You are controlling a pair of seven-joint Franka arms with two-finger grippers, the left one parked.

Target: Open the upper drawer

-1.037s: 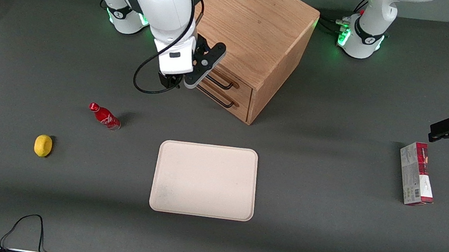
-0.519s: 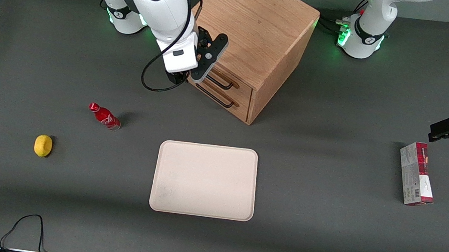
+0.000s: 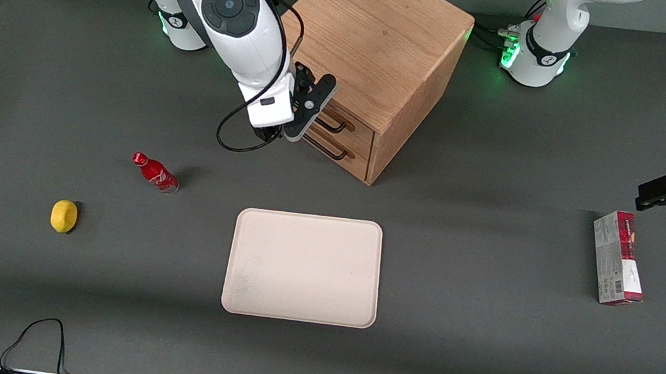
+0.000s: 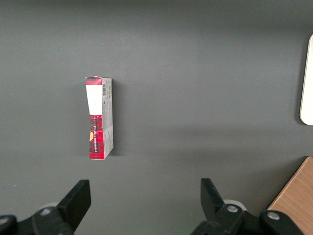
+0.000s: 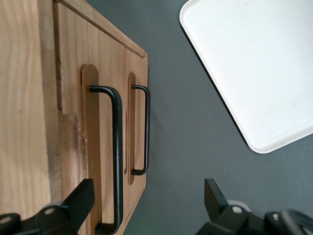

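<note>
Tool [image 3: 306,120] spread open just in front of upper drawer [image 3: 341,122], seemingly shut; handle [image 5: 116,161] ungrasped.

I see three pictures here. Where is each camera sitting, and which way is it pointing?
Front view: high above the table, looking down on both arms, the cabinet, tray and gripper at the drawers.
Right wrist view: on the working arm, facing the upper drawer; open gripper fingertips show.
Left wrist view: on the parked arm, facing a red box.
Shared: all three show the tray.
</note>
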